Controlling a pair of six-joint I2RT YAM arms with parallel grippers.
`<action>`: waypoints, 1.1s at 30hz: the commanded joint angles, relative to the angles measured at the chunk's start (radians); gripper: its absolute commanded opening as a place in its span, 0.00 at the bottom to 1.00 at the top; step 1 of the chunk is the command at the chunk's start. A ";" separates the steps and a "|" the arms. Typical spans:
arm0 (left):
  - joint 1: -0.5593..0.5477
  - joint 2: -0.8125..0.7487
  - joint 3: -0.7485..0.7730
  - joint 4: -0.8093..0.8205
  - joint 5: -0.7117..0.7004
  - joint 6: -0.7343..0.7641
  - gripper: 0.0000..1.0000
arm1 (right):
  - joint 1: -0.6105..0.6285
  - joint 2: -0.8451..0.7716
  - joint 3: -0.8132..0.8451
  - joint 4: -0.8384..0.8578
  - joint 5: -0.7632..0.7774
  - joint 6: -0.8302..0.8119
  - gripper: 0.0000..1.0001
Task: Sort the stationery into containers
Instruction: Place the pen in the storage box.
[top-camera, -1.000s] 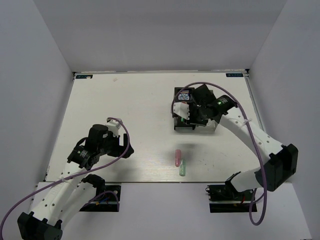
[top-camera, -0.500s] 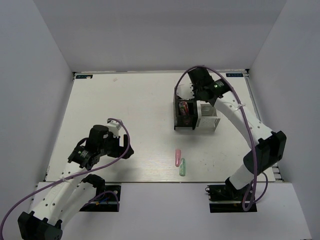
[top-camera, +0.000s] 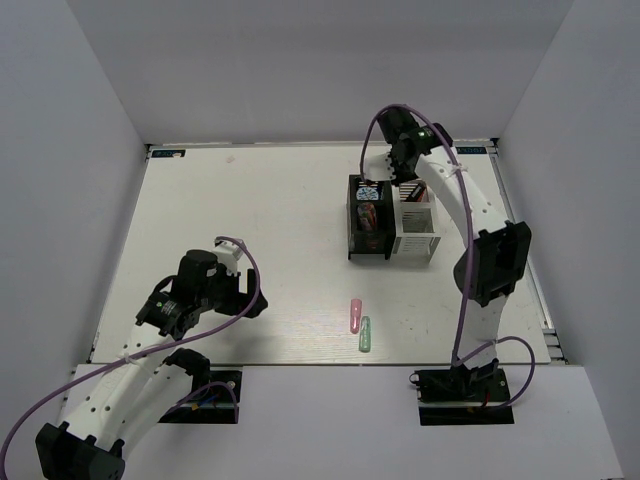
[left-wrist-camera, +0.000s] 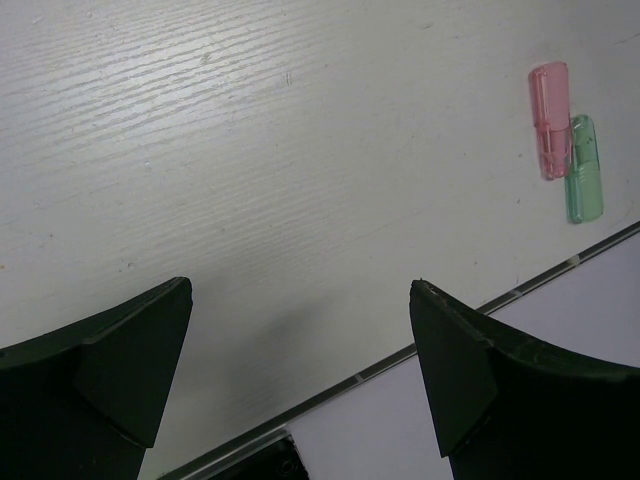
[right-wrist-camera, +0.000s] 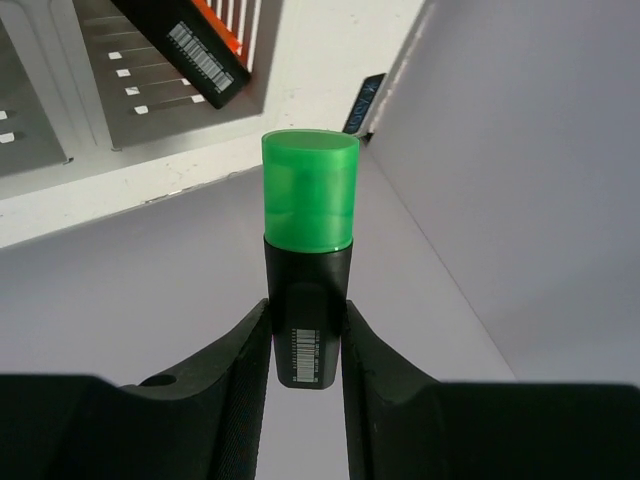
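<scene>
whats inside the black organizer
The black organizer holds a blue-white tape roll at the far end and a pinkish item nearer; anything below them is hidden.

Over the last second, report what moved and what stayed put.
The right gripper, shut on the green-capped highlighter, drew away from over the black organizer box toward the far edge of the table. The left gripper, the white mesh box, the pink capsule and the green capsule stayed put.

The black slatted organizer box (top-camera: 367, 252) stands against the left side of the white mesh organizer box (top-camera: 415, 245). In front of them, by the near edge of the white table (top-camera: 250, 220), the pale pink capsule (top-camera: 354, 316) lies just left of the green capsule (top-camera: 366, 335).
</scene>
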 joint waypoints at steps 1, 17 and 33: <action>0.002 -0.005 -0.002 0.019 0.008 0.013 1.00 | -0.022 0.039 0.074 -0.178 0.044 -0.220 0.00; 0.004 -0.005 -0.005 0.022 0.008 0.015 1.00 | -0.046 0.076 -0.078 -0.050 0.033 -0.246 0.00; 0.005 -0.002 -0.008 0.020 0.012 0.015 1.00 | -0.043 0.141 -0.041 -0.044 -0.028 -0.178 0.12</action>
